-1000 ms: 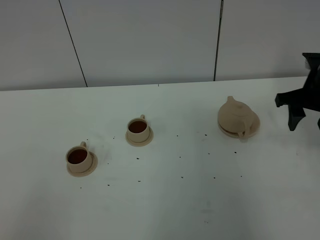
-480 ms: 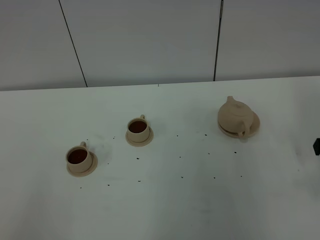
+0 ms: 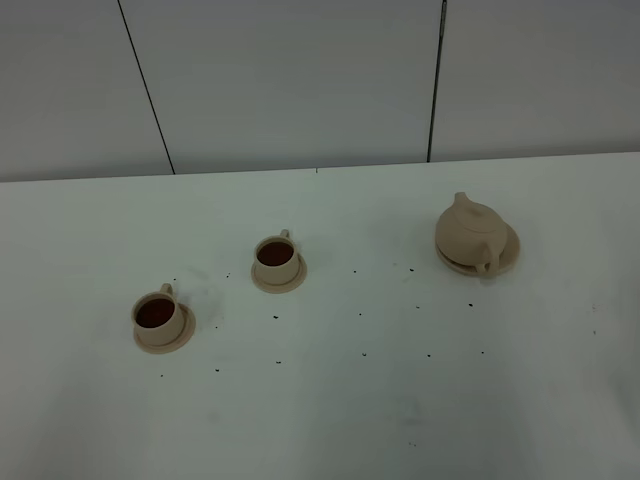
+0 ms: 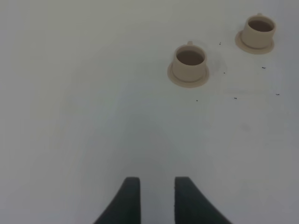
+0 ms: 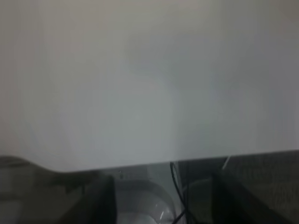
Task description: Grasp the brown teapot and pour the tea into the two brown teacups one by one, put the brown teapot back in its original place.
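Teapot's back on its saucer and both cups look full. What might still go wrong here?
The teapot sits toward one side of its saucer, so a nudge might shift it. Both teacups hold dark tea, and the left end effector points toward them; a careless move could spill.

The round tan clay teapot (image 3: 470,233) looks matt and smooth, like its flat clay saucer (image 3: 508,256). The two small tan clay cups (image 3: 276,256) (image 3: 157,315) look matt too. The white table (image 3: 400,400) is smooth, with tiny dark specks.
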Available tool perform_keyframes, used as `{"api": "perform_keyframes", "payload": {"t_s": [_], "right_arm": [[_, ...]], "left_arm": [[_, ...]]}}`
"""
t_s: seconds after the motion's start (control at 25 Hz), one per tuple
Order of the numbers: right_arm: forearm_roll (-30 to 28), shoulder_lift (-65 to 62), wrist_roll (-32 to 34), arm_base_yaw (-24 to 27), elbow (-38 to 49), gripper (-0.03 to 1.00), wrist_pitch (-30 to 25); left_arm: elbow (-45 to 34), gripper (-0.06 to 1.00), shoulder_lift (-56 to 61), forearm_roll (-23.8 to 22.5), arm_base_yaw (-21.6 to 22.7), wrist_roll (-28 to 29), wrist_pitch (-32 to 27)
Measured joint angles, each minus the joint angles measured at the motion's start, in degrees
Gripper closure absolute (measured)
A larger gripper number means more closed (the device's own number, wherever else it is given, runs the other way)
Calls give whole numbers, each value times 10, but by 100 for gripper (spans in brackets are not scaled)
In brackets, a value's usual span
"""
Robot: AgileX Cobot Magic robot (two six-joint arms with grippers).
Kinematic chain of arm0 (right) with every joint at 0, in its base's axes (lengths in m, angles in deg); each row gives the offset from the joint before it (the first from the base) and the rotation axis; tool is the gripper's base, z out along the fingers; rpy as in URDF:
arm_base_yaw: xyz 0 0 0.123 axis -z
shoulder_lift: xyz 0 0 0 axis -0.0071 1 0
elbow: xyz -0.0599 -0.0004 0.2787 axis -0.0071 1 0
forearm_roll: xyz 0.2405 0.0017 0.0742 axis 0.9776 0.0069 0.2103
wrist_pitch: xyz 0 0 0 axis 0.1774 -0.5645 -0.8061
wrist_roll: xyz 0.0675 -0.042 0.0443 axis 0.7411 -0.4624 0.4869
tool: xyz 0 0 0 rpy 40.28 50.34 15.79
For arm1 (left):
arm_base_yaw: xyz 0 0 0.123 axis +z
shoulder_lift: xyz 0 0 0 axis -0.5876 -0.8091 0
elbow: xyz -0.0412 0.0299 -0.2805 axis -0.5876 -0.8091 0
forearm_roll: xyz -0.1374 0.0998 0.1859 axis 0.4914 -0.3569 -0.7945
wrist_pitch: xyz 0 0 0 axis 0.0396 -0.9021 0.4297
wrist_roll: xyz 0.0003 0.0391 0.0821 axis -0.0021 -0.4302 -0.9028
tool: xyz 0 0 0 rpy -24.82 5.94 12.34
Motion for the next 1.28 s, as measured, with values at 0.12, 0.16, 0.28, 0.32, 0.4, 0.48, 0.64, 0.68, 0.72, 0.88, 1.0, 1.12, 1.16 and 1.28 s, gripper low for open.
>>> {"api": "perform_keyframes", "payload": {"t_s": [0.12,0.16,0.28,0.32,0.4,0.48,0.64,0.68,0.72,0.88,1.0,1.12,1.16,1.28], "right_arm": [[-3,-70,0,0,29,53,-2],[-4,-92,0,0,36,53,-2],[-10,-150,0,0,57,53,7],[-13,-170,0,0,67,53,14],[-19,-203,0,0,78,53,16],[-22,-237,0,0,83,53,17],[-24,-302,0,0,83,53,17],[-25,-317,0,0,83,53,17],[-27,-335,0,0,83,53,17],[-31,-403,5,0,83,53,17],[-31,-444,6,0,83,53,17],[-32,-479,6,0,83,53,17],[-32,-490,6,0,84,53,17],[-29,-520,0,0,85,53,17]], "left_arm": [[0,69,0,0,0,0,0],[0,69,0,0,0,0,0],[0,69,0,0,0,0,0],[0,69,0,0,0,0,0],[0,69,0,0,0,0,0],[0,69,0,0,0,0,0],[0,69,0,0,0,0,0],[0,69,0,0,0,0,0],[0,69,0,0,0,0,0],[0,69,0,0,0,0,0],[0,69,0,0,0,0,0],[0,69,0,0,0,0,0],[0,69,0,0,0,0,0],[0,69,0,0,0,0,0]]}}
